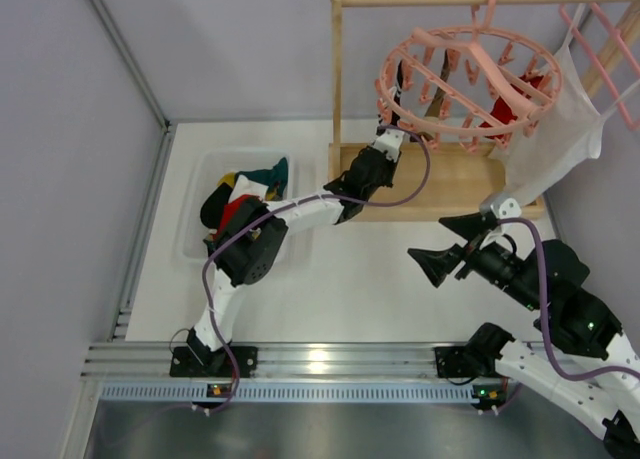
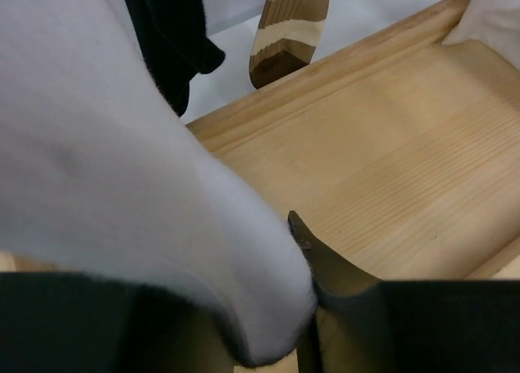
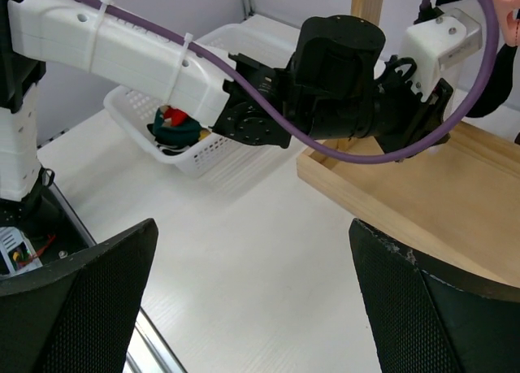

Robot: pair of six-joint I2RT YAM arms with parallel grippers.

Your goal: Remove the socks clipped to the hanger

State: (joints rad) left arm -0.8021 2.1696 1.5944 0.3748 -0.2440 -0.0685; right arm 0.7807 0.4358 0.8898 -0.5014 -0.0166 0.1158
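The round pink hanger (image 1: 470, 79) hangs by its hook from the wooden bar. A black sock (image 1: 403, 79), a brown striped sock (image 1: 437, 99) and a red sock (image 1: 515, 91) dangle from its clips. My left gripper (image 1: 392, 131) reaches up under the ring's left side. In the left wrist view it (image 2: 264, 308) is shut on a white sock (image 2: 122, 170), which fills the left of that view and hides one finger. The black sock (image 2: 175, 32) and the brown striped sock (image 2: 288, 32) hang behind it. My right gripper (image 1: 450, 244) is open and empty over the table (image 3: 252, 300).
The wooden stand's base (image 1: 450, 184) lies under the hanger, with its upright post (image 1: 337, 69) at the left. A large white cloth (image 1: 560, 119) hangs at the right beside a straight-barred pink rack (image 1: 605, 39). A white basket (image 1: 195, 194) holding several socks stands at the left.
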